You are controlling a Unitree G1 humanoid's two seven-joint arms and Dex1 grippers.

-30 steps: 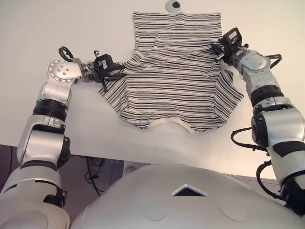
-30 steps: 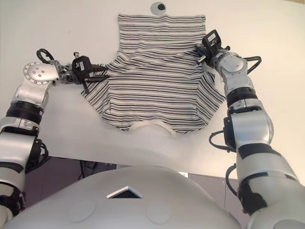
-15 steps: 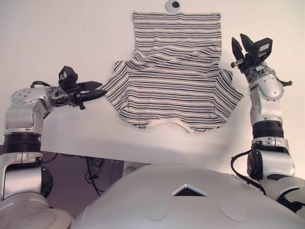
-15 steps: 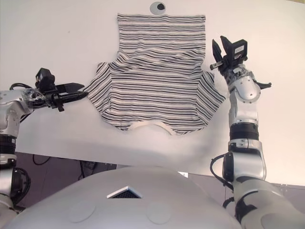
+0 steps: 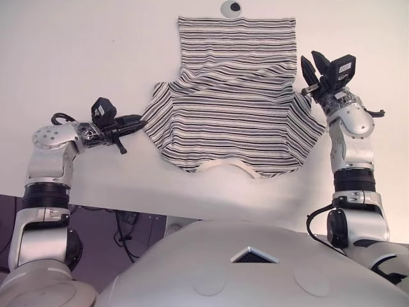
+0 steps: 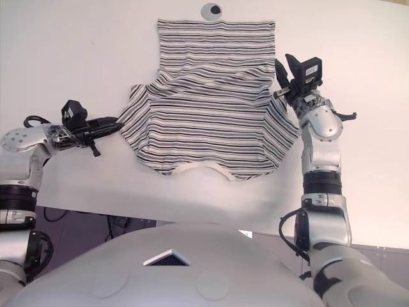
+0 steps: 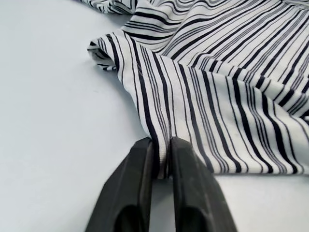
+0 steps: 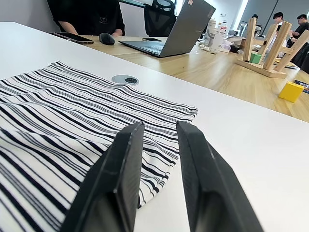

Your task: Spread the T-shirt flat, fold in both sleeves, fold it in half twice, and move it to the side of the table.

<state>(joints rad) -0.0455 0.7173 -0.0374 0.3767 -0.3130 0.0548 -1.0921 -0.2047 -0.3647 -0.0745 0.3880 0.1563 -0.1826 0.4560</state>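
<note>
Garment: black-and-white striped T-shirt (image 5: pixel 233 109) lies on the white table (image 5: pixel 77 51), collar (image 5: pixel 233 167) toward the robot and hem at the far side, just short of a round grey grommet (image 5: pixel 232 7).
Lay: body mostly flat, with diagonal wrinkles across the chest. Left sleeve (image 5: pixel 156 105) juts out to the side. Right sleeve (image 5: pixel 307 125) juts out to the side.
Left gripper (image 7: pixel 161 145): low over the table at the left sleeve's outer edge. Fingers are drawn almost together, with the sleeve hem caught in the narrow slot between them.
Right gripper (image 5: pixel 311 61): raised off the table just beside the right sleeve. Fingers are spread and hold nothing.
Step in hand: sleeve fold, by my reading; neither sleeve lies neatly across the body yet.
Doing it well: take both layers of the sleeve, lift it slightly, and carry it across so the fold runs straight along the body's side. Don't drag low, or the chest wrinkles deepen. The right gripper needs to come down onto its sleeve before closing.
Risk: a thin edge pinch may slip out mid-carry.
Change, half a second: left gripper stood clear of the cloth, farther out; its tips now meet the sleeve edge. Right gripper has come slightly lower and closer to the shirt. The T-shirt has not shifted.
Change, one second: both grippers were then on the shirt at its sides.
</note>
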